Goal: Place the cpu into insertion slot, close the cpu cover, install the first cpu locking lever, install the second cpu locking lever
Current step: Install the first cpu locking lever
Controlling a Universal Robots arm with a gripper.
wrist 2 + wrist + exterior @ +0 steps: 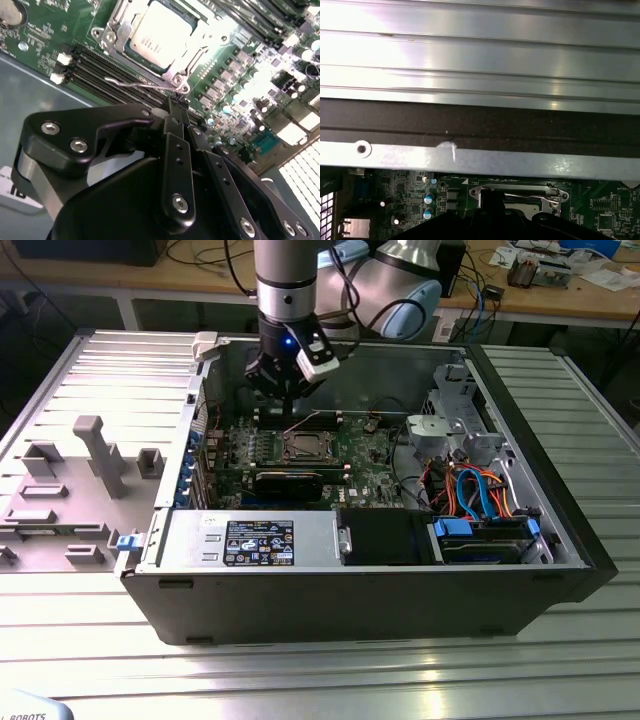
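We see the jaws drawn narrow in the second wrist view, their fingertips [173, 106] meeting with no gap between them; they pinch nothing. Directly at the tips lies a thin wire locking lever [134, 85], and its long axis runs sideways across the line of the jaws, along the near edge of the socket. Between the lever and the jaws there are black memory slots [102, 70]. Just beyond the lever, straight ahead of the tips, the cpu [159, 34] sits flat in the insertion slot [289, 448], and the cpu cover [116, 39] lies down around it, so we judge these two steps as done. The lever appears to us free and not hooked. Further out from the jaws spreads the green motherboard [47, 30], then the open computer case [560, 502], which rests on the ribbed metal tabletop [300, 675].
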